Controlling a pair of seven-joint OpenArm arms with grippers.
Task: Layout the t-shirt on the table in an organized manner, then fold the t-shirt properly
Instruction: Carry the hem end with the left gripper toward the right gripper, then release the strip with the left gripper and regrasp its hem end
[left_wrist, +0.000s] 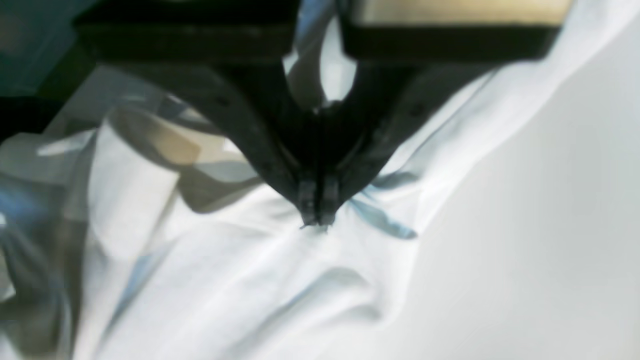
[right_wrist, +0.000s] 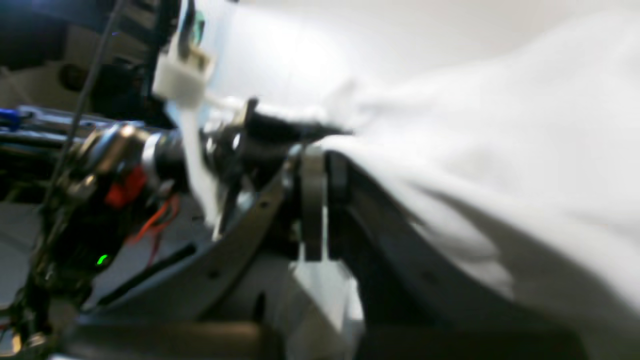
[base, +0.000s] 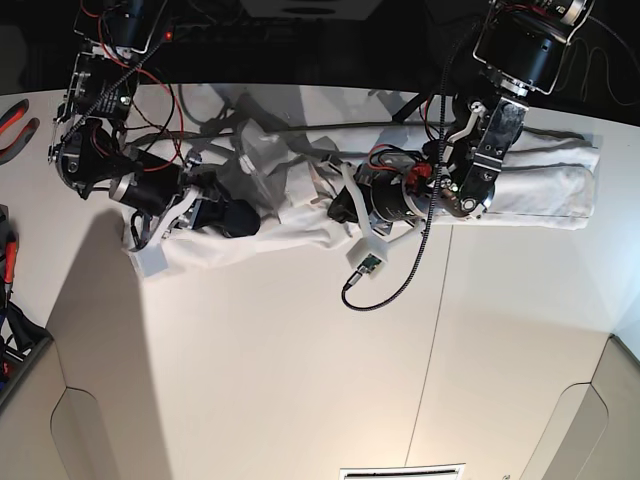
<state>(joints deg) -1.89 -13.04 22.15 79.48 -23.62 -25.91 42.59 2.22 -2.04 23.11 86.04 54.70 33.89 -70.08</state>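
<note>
The white t-shirt (base: 540, 190) lies bunched in a long wrinkled band across the far part of the table (base: 300, 370). In the base view my left gripper (base: 328, 198) reaches leftwards into the band's middle. Up close the left gripper (left_wrist: 317, 220) is shut, pinching a pucker of the t-shirt (left_wrist: 280, 280), and creases fan out from its tips. My right gripper (base: 248, 217) is raised near the band's left end. In the right wrist view the right gripper (right_wrist: 320, 165) has its fingers together, with the t-shirt (right_wrist: 500, 150) draped from the tips over one finger.
Red-handled pliers (base: 14, 118) and other tools (base: 8, 262) lie at the left edge. A dark cable with a small connector (base: 366, 262) hangs from the left arm onto the tabletop. Beige cut-out panels (base: 100, 435) (base: 585, 430) sit at the near corners. A thin seam (base: 437, 320) crosses the table.
</note>
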